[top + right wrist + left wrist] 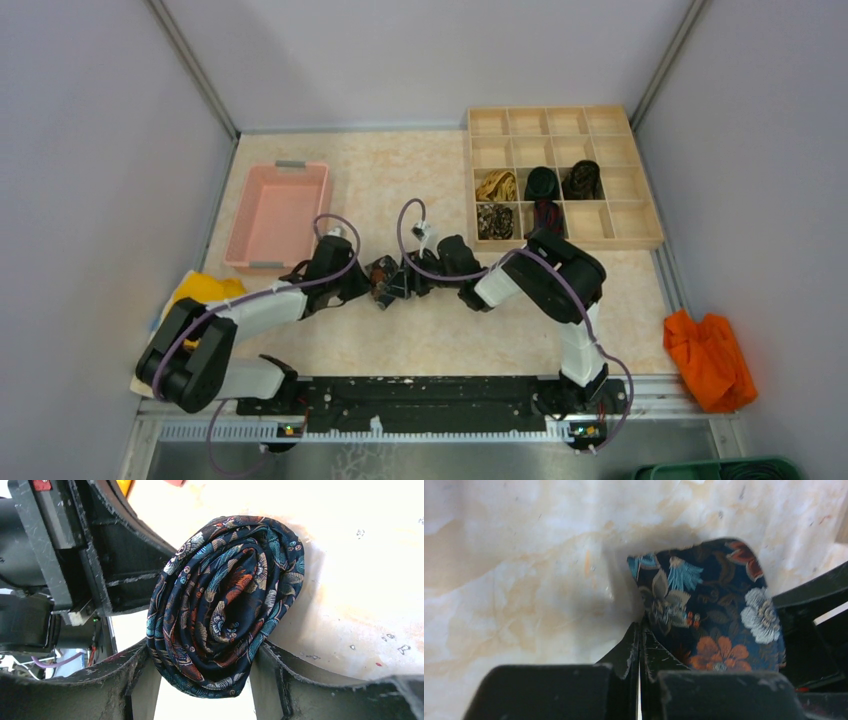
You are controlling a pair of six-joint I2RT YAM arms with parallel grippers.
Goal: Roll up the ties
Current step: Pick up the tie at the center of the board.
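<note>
A dark floral tie [384,276] is wound into a fist-sized coil at mid-table between both grippers. In the right wrist view my right gripper [205,667] is shut on the coil [225,600], one finger on each side, with the spiral facing the camera. In the left wrist view my left gripper [640,626] has its jaws pressed together at the left edge of the tie's flat outer flap [714,610], with nothing between them. Several more rolled ties sit in the wooden tray's cells: gold [496,185], black [542,183], another dark one [582,180], a patterned one [494,221] and a red-black one [546,213].
The wooden compartment tray [608,222] stands at the back right. A pink basket [278,213] stands at the back left. A yellow cloth [205,290] lies by the left arm. An orange cloth [708,355] lies at the right edge.
</note>
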